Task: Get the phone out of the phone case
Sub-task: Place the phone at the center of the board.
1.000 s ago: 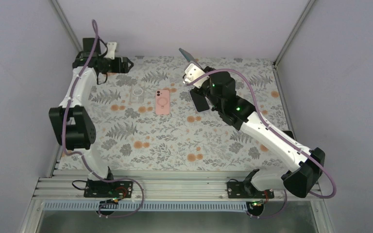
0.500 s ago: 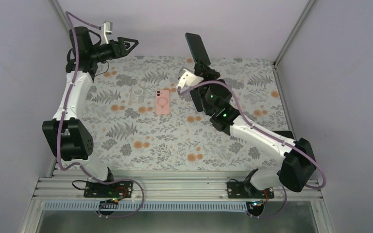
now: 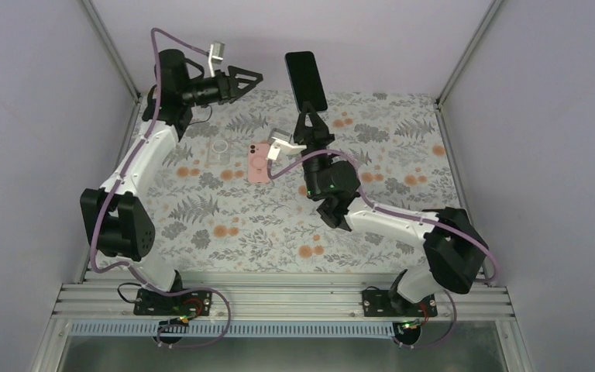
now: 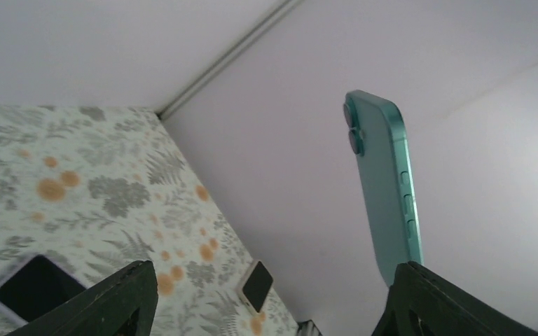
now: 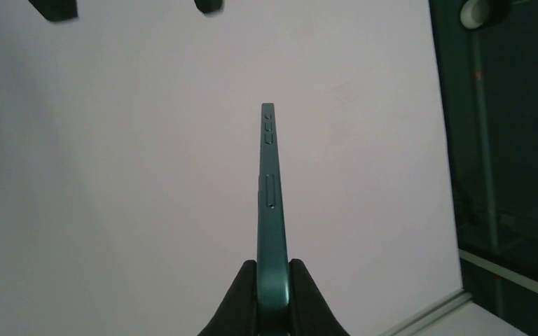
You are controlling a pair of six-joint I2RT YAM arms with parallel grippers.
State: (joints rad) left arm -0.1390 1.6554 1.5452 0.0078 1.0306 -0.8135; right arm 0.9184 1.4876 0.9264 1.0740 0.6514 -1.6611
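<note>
Floral-print surface [image 3: 201, 225], lilac walls [image 3: 372, 39]. Only wrist views are showing buttons on the slim teal phone [image 5: 272, 210]; right end effector [image 5: 272, 269] clenching it, left end effector [image 4: 274, 269] released.

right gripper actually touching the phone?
Touching. The right wrist view shows the right gripper shut on the phone's lower end, pressed against both faces with no gap.

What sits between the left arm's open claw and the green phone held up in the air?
Nothing: only air separates the left gripper from the teal phone, as the top and left wrist views show.
</note>
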